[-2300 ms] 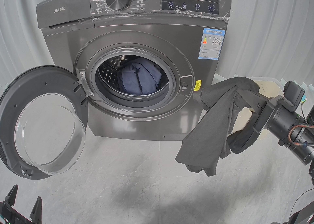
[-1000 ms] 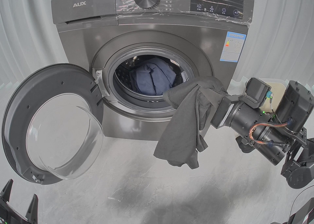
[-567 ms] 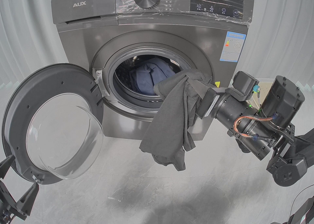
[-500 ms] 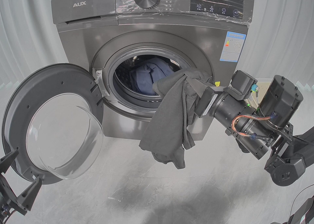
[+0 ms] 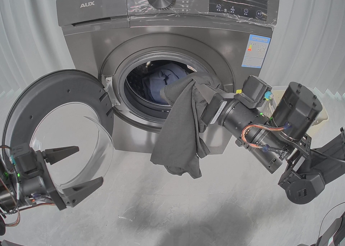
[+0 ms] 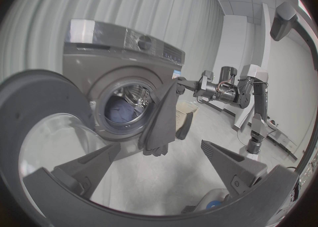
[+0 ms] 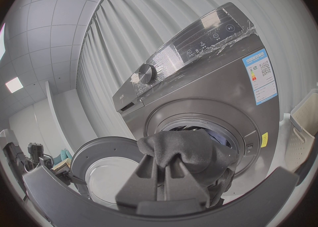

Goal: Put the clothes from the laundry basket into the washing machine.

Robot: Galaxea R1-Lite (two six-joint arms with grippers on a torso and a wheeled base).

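The right gripper (image 7: 164, 171) clamped a dark grey cloth garment (image 5: 179, 128) at the mouth of the grey metal washing machine (image 5: 90, 42); the left gripper (image 5: 85, 166) gaped low before it.

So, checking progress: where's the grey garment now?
Head view, centre-right: the grey garment hangs from the right gripper, its top at the washing machine opening.

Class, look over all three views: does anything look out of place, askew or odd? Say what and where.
The dark grey garment, gripped by the right hand, reaches the washing machine's opening at its top only; most of it hangs outside, below the rim. Crinkled plastic film covers the control panel.
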